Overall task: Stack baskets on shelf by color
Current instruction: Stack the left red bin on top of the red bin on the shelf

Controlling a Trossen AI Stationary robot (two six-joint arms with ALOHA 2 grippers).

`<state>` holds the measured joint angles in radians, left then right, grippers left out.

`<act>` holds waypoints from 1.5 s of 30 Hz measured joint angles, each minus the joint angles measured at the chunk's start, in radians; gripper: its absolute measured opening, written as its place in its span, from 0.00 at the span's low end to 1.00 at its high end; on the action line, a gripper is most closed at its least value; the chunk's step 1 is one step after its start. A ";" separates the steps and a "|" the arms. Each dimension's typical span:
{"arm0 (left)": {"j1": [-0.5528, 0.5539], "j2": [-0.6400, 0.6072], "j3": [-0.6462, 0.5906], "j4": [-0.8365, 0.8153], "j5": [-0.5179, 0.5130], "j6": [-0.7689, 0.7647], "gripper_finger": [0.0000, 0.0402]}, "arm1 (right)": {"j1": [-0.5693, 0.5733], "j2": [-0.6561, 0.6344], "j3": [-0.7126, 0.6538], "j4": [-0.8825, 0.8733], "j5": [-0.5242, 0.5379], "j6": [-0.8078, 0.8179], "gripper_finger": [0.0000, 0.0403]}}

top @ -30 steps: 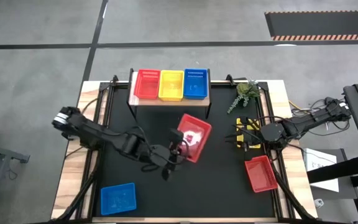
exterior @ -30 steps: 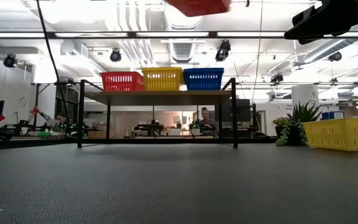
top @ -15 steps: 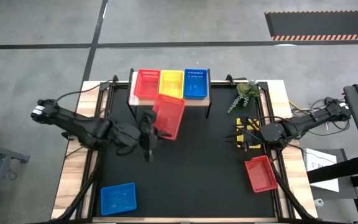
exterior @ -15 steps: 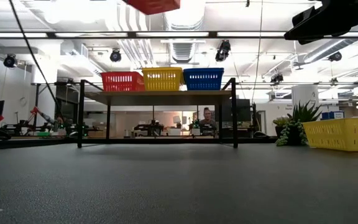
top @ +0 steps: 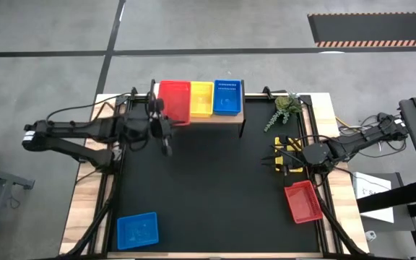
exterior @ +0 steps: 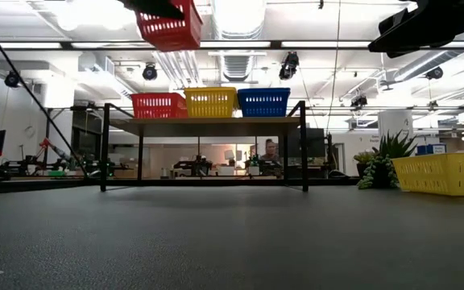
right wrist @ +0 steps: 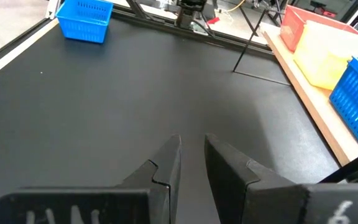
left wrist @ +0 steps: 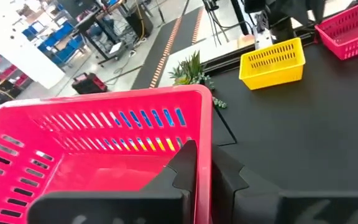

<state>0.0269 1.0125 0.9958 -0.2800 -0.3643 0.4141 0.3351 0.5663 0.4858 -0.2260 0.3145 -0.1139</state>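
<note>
My left gripper (top: pixel 163 117) is shut on a red basket (top: pixel 175 101), held in the air over the left end of the shelf (exterior: pixel 204 125). In the low view the held basket (exterior: pixel 170 28) is well above the red basket (exterior: pixel 158 105) that stands on the shelf beside a yellow basket (top: pixel 201 98) and a blue basket (top: pixel 227 96). My right gripper (top: pixel 279 157) waits at the table's right side over a yellow basket (top: pixel 292 154). Its fingers (right wrist: pixel 192 142) stand a narrow gap apart and hold nothing. My left gripper holds the red basket by its near short wall (left wrist: pixel 205 146), one finger (left wrist: pixel 185 163) inside the basket and one (left wrist: pixel 227 173) outside. The fingers come from the table's left. The basket is lifted clear, about level, its open side up.
A red basket (top: pixel 302 201) lies at the table's near right and a blue basket (top: pixel 136 230) at the near left. A small plant (top: pixel 286 108) stands at the far right beside the shelf. The black tabletop (top: pixel 215 188) between them is bare.
My left gripper has carried the red basket from over the table's middle toward the far edge and left, to over the shelf's left end. The basket has turned from askew to square with the shelf's baskets and has stayed lifted clear.
</note>
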 joint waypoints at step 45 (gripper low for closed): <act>0.563 0.108 -0.061 -0.009 0.530 0.061 0.01 | 0.000 0.000 0.000 0.000 0.000 -0.002 0.16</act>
<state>0.5900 1.1202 0.9344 -0.2889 0.1654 0.4751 0.3351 0.5663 0.4858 -0.2256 0.3145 -0.1154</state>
